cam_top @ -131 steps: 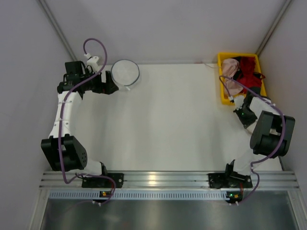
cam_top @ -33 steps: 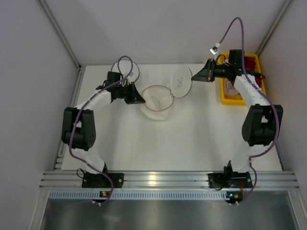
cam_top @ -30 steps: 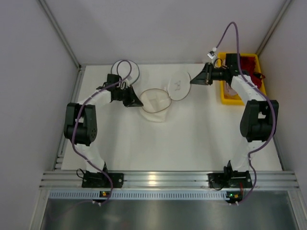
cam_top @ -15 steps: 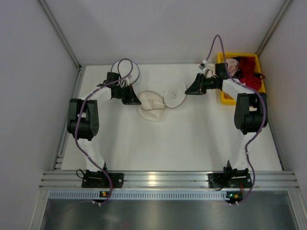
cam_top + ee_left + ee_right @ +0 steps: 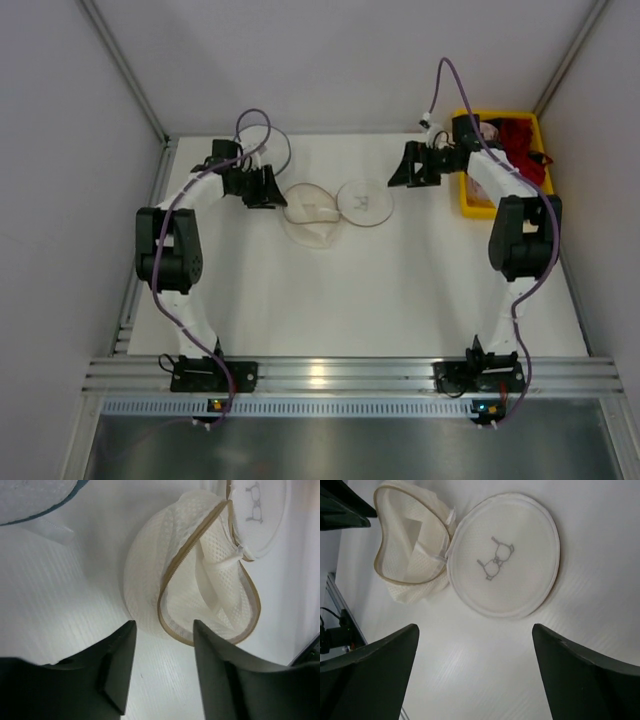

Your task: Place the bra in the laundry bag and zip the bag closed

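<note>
**A:** Overhead first: where's the bra (image 5: 520, 140)?

**B:** In the yellow bin (image 5: 468, 198) at the far right corner, beside a pale garment (image 5: 487, 132). The laundry bag (image 5: 312, 212) lies unzipped between the left gripper (image 5: 270, 188) and the right gripper (image 5: 402, 172).

**A:** Left wrist?

**B:** Its 2 fingers (image 5: 117, 670) stand apart, holding nothing. The bag gapes just ahead.

**A:** Right wrist?

**B:** Spread wide and empty, above the flap (image 5: 502, 555) with the dark mark. I'd send that arm to the bin, pinch red lace only, and drop it into the gaping half, straps clear of the zipper (image 5: 192, 545).
</note>
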### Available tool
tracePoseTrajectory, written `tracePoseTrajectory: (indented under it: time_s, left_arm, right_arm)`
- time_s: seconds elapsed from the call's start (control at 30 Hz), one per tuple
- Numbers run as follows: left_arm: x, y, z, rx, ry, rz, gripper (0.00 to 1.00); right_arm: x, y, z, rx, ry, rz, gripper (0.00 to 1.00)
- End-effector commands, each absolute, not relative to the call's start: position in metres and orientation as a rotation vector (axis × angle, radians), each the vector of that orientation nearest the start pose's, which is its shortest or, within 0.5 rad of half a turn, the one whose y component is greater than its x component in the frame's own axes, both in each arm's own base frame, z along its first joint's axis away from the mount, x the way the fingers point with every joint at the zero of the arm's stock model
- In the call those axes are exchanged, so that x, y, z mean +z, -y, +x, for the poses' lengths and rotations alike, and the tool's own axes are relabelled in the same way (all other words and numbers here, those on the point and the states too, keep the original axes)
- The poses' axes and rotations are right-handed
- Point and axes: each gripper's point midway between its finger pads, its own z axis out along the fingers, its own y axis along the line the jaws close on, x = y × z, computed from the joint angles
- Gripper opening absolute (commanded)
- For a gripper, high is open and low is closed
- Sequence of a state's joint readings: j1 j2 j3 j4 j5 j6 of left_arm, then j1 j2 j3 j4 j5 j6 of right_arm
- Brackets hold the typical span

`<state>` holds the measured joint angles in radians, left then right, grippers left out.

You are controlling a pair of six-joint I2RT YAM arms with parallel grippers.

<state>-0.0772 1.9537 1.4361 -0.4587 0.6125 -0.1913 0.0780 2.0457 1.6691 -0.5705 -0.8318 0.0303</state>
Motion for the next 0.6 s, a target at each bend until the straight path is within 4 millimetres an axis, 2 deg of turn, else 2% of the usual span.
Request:
tracePoseTrajectory:
  time_s: [0.0, 0.03, 0.07, 0.1, 0.13, 0.2, 0.23, 0.3, 0.33, 0.37, 0.4, 0.47, 0.53, 0.57]
  left_arm:
    - [0.155, 0.136, 0.434, -0.839, -2.361, 0.27, 0.58]
    - [0.176, 0.135, 0.431, -0.811, -2.309, 0.3, 0.67]
    - [0.183, 0.131, 0.429, -0.772, -2.285, 0.331, 0.74]
    - [0.192, 0.129, 0.427, -0.746, -2.26, 0.352, 0.85]
    - [0.213, 0.127, 0.424, -0.713, -2.206, 0.372, 0.89]
    - [0.233, 0.119, 0.425, -0.619, -2.139, 0.437, 0.98]
    - [0.25, 0.116, 0.423, -0.581, -2.095, 0.455, 0.98]
    - [0.271, 0.104, 0.43, -0.472, -2.046, 0.453, 0.98]
    - [0.283, 0.101, 0.429, -0.441, -2.021, 0.45, 0.98]
    - [0.29, 0.098, 0.429, -0.42, -2.006, 0.448, 0.98]
    - [0.298, 0.095, 0.428, -0.393, -1.988, 0.439, 0.98]
    - [0.305, 0.094, 0.425, -0.383, -1.971, 0.439, 0.98]
    - [0.308, 0.093, 0.422, -0.38, -1.967, 0.425, 0.98]
    - [0.307, 0.094, 0.42, -0.392, -1.974, 0.411, 0.98]
  right_arm:
    - [0.209, -0.153, 0.447, 0.901, -2.211, -0.527, 0.98]
    - [0.218, -0.147, 0.447, 0.88, -2.199, -0.522, 0.99]
    - [0.225, -0.143, 0.443, 0.866, -2.197, -0.513, 1.0]
    - [0.232, -0.135, 0.443, 0.835, -2.193, -0.497, 0.99]
    - [0.248, -0.124, 0.443, 0.798, -2.167, -0.476, 0.99]
    - [0.265, -0.105, 0.44, 0.732, -2.149, -0.434, 0.99]
    - [0.269, -0.082, 0.442, 0.692, -2.145, -0.38, 0.99]
    - [0.281, -0.059, 0.44, 0.62, -2.127, -0.335, 0.99]
    - [0.283, -0.038, 0.441, 0.585, -2.127, -0.283, 0.99]
    - [0.284, -0.026, 0.441, 0.567, -2.129, -0.253, 0.99]
    - [0.283, -0.002, 0.441, 0.536, -2.142, -0.19, 0.99]
    - [0.278, 0.024, 0.443, 0.485, -2.164, -0.14, 0.9]
    - [0.269, 0.062, 0.447, 0.41, -2.2, -0.057, 0.85]
    - [0.265, 0.075, 0.449, 0.375, -2.212, -0.051, 0.83]
